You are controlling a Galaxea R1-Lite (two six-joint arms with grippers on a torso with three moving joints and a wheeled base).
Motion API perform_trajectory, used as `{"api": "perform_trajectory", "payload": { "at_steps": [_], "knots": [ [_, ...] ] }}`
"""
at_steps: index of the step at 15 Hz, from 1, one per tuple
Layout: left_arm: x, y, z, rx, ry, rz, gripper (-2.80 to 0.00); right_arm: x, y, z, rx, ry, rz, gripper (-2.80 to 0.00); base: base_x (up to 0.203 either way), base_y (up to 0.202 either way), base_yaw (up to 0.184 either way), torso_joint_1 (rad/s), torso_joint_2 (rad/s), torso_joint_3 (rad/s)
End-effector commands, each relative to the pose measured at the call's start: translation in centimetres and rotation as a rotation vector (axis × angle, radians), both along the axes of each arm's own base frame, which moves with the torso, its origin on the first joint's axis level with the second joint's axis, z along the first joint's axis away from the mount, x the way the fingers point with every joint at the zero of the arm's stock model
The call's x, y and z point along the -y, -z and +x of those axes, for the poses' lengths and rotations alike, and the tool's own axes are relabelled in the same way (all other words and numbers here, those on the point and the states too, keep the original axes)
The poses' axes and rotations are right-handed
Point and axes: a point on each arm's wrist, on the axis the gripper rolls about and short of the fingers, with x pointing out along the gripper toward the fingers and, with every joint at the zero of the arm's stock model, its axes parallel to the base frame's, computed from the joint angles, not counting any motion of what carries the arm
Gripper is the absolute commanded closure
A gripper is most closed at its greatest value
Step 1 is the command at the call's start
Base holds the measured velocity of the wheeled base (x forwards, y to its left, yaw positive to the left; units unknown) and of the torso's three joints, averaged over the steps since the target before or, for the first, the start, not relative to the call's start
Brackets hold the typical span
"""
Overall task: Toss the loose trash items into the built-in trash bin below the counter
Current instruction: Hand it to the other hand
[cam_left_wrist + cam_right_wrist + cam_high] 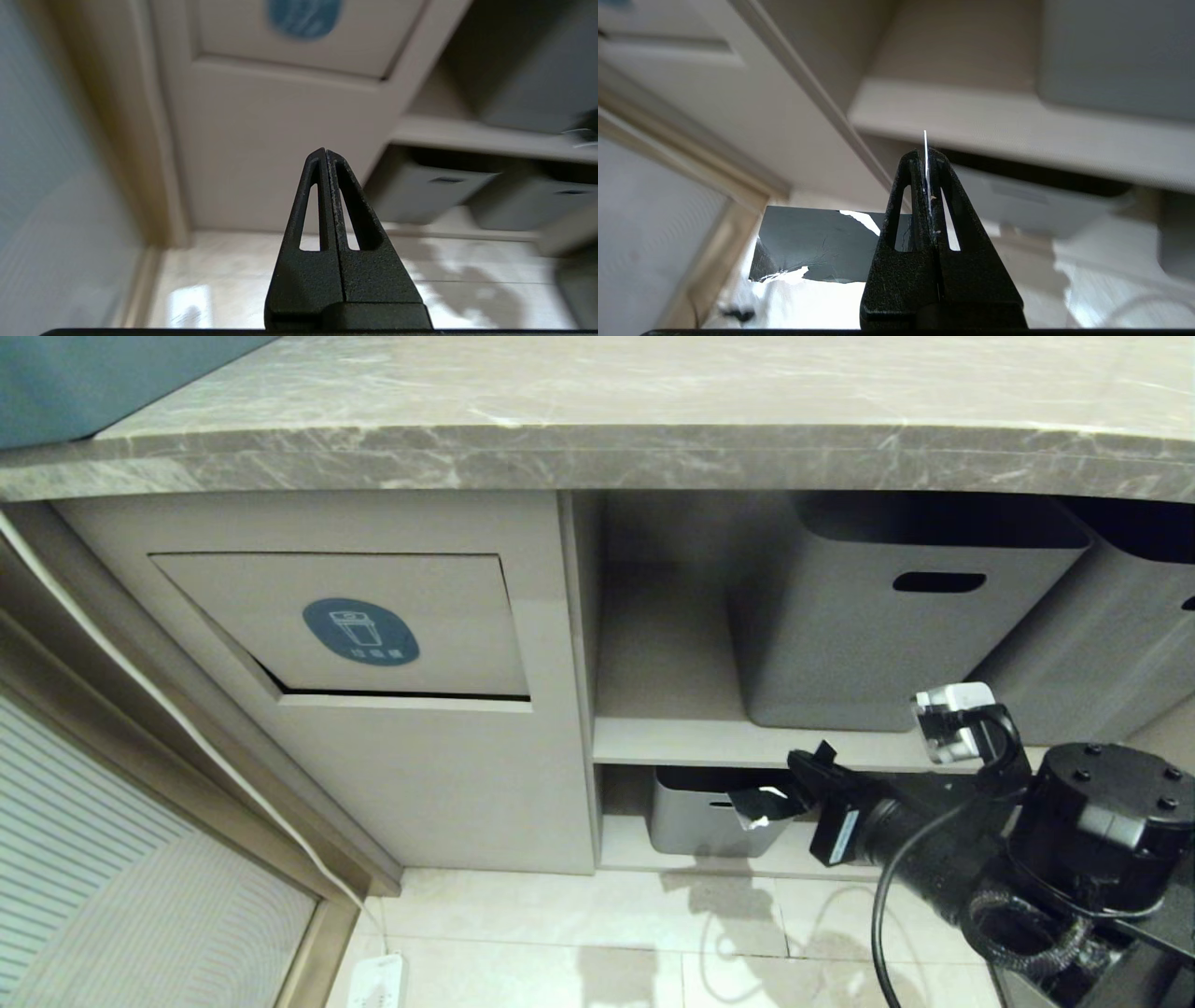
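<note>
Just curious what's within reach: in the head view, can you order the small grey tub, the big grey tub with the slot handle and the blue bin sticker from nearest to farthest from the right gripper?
1. Small grey tub, lower shelf, just beside the right gripper.
2. Big grey tub, upper shelf, above it.
3. Blue bin sticker, on the flap, far left.

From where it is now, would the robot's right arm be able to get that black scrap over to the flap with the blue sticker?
Probably yes. The right gripper, shut on the black wrapper scrap, sits low, right of the beige tilting flap; only open floor and cabinet front lie between them.
</note>
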Motion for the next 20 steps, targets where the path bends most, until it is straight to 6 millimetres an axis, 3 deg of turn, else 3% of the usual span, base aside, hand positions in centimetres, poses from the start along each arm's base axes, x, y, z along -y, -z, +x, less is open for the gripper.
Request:
{"api": "perform_trajectory", "payload": {
  "at_steps": [1, 2, 4, 5, 8, 9, 14, 17, 20],
  "knots": [
    [0.2, -4.6, 3.4, -0.104, 0.080, -0.028, 0.00, -1.3, -0.5, 1.3, 0.023, -0.010, 0.022, 0.00, 0.000, 0.000, 0.000, 0.000, 0.00, 0.000],
    [0.4, -6.3, 5.5, -0.168, 0.170, -0.067, 0.00, -2.1, -0.5, 2.0, 0.027, -0.016, 0.032, 0.00, 0.000, 0.000, 0.000, 0.000, 0.00, 0.000],
    [0.9, -7.5, 9.1, -0.325, 0.375, -0.170, 0.00, -2.9, -1.2, 2.3, 0.050, -0.025, 0.056, 0.00, 0.000, 0.000, 0.000, 0.000, 0.00, 0.000],
    [1.6, -7.4, 10.2, -0.421, 0.506, -0.254, -2.80, -3.0, -1.4, 2.4, 0.055, -0.026, 0.060, 0.00, 0.000, 0.000, 0.000, 0.000, 0.00, 0.000],
    [4.2, -8.1, 10.8, -0.653, 0.809, -0.463, -2.80, -3.0, -1.4, 2.4, 0.047, -0.025, 0.079, 0.00, 0.000, 0.000, 0.000, 0.000, 0.00, 0.000],
    [5.3, -8.1, 11.9, -0.741, 0.852, -0.515, -2.80, -3.0, -1.4, 2.3, 0.041, -0.025, 0.093, 0.00, 0.000, 0.000, 0.000, 0.000, 0.00, 0.000],
    [11.1, -6.2, 18.8, -0.861, 0.885, -0.593, -2.80, -3.2, -1.4, 2.5, 0.045, -0.033, 0.090, 0.00, 0.000, 0.000, 0.000, 0.000, 0.00, 0.000],
    [15.9, -5.0, 20.0, -0.871, 0.880, -0.627, -2.80, -4.1, -1.8, 2.0, 0.057, -0.071, 0.097, 0.00, 0.000, 0.000, 0.000, 0.000, 0.00, 0.000],
    [19.3, -3.5, 21.5, -0.840, 0.799, -0.663, -2.80, -5.7, -2.3, 1.0, 0.070, -0.136, 0.114, 0.00, 0.000, 0.000, 0.000, 0.000, 0.00, 0.000]
  ]
}}
